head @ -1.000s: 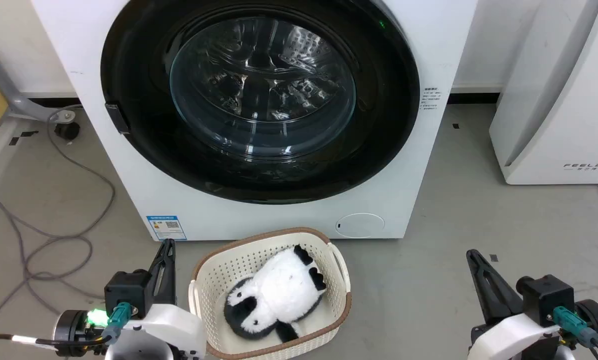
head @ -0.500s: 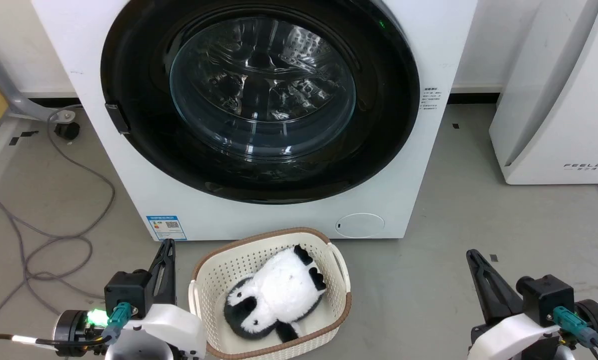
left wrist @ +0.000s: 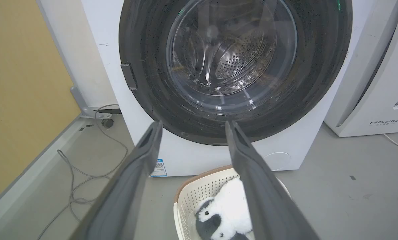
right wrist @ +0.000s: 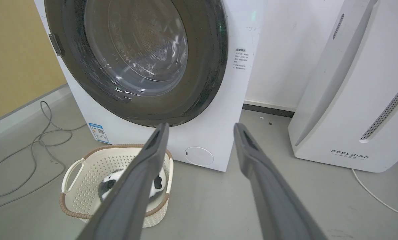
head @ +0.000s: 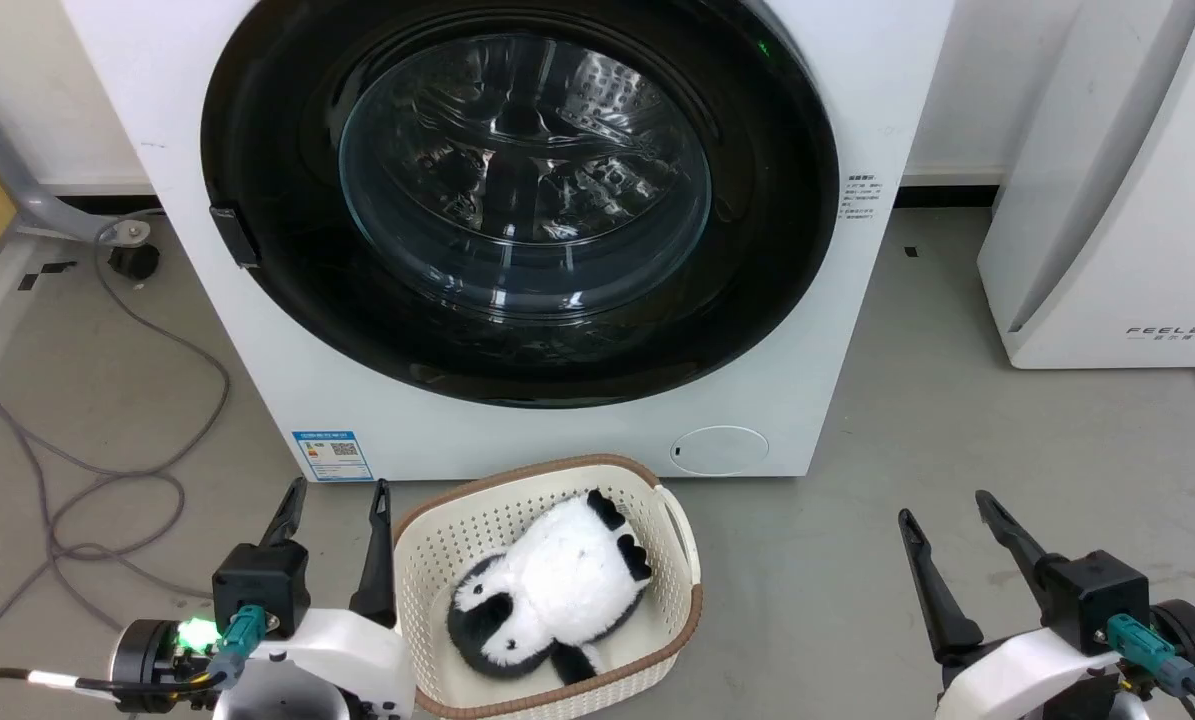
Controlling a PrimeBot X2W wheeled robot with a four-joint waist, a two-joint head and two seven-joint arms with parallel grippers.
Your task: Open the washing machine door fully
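Observation:
The washing machine door [head: 522,190] is a wide glossy black ring around a bulging clear glass bowl, lying flat against the white machine front; it also fills the top of the left wrist view [left wrist: 233,63] and the right wrist view [right wrist: 135,56]. A small dark latch tab [head: 234,235] sits on its left rim. My left gripper [head: 341,492] stands open at the lower left, well below the door. At the lower right my right gripper [head: 945,503] is open too, empty, above the grey floor.
A cream perforated basket [head: 677,530] holding a black-and-white plush penguin [head: 557,585] sits on the floor before the machine, between my arms. Grey cables [head: 107,470] loop at the left. A white appliance [head: 1117,190] stands at the right. A small round white flap [head: 720,450] marks the washer's lower front.
Both grippers have spread their fingers from shut to open. The door, basket and camera have stayed as they were.

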